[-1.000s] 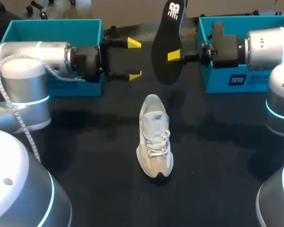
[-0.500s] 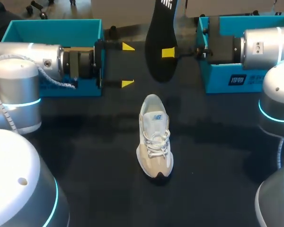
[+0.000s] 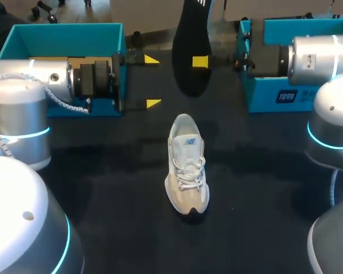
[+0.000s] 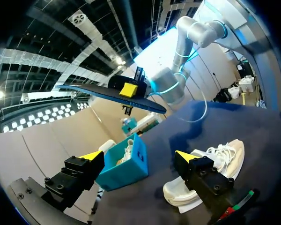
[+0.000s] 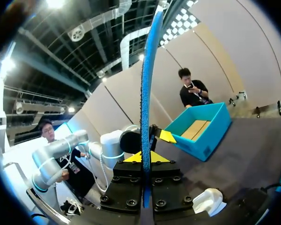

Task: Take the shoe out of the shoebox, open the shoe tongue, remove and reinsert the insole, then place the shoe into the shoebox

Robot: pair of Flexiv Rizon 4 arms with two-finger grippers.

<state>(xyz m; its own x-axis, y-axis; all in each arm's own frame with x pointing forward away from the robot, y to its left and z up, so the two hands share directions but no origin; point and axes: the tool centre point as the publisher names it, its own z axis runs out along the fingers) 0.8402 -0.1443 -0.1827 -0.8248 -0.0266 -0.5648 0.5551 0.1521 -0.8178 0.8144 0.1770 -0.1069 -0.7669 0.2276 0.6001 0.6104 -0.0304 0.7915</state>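
Observation:
A white and beige shoe (image 3: pixel 186 171) stands upright on the black table, midway between my arms, toe toward the near side. My right gripper (image 3: pixel 200 61) is shut on the black insole (image 3: pixel 191 51), holding it on edge in the air above the far end of the table. In the right wrist view the insole (image 5: pixel 147 93) rises edge-on from between the shut fingers of that gripper (image 5: pixel 143 157), with the shoe (image 5: pixel 206 200) below. My left gripper (image 3: pixel 151 81) stands wide open and empty, to the left of the insole. From the left wrist its gripper (image 4: pixel 139 157) faces the insole (image 4: pixel 112 93) and the shoe (image 4: pixel 210 164).
An open teal box (image 3: pixel 63 40) sits at the far left behind my left arm, with brown card inside. A second teal box (image 3: pixel 286 91) sits at the far right behind my right arm. My arm bases fill the near corners.
My right gripper has carried the insole higher and a little to the left. The left arm has drawn back to the left with its open gripper. The shoe has not moved.

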